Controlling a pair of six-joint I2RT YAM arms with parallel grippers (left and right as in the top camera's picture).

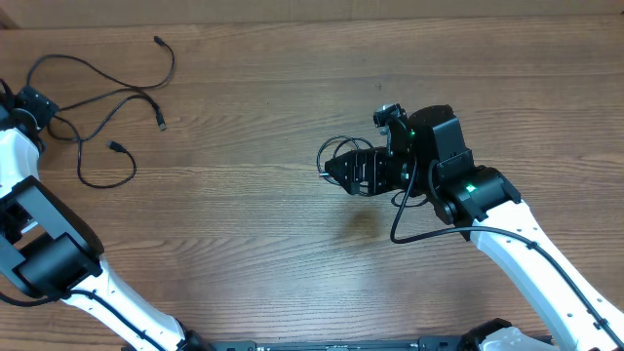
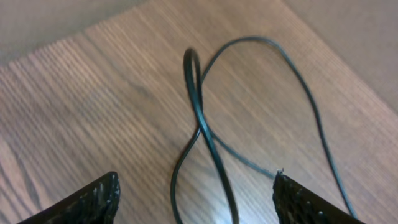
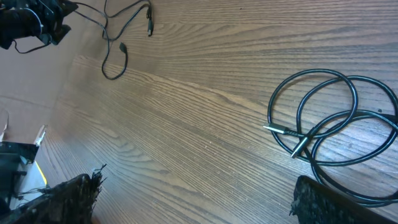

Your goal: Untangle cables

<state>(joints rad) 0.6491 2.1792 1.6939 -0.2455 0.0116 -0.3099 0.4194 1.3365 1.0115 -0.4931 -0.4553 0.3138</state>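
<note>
While the coiled cable point(image 3: 314, 132) lies just ahead of the released right jaws on the tabletop, loose cables point(image 2: 200, 124) well left of that coil run lengthwise between the released left jaws.

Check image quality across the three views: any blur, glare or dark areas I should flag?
Overhead: evenly lit and sharp, the loose cables crisp against the table. Left wrist: the nearest cable is soft-focused up close, a pale glare patch sits on the wood at the bottom edge, and the left fingers are dark. Right wrist: the coiled cable is sharp, the right fingers blurred and nearly black.
</note>
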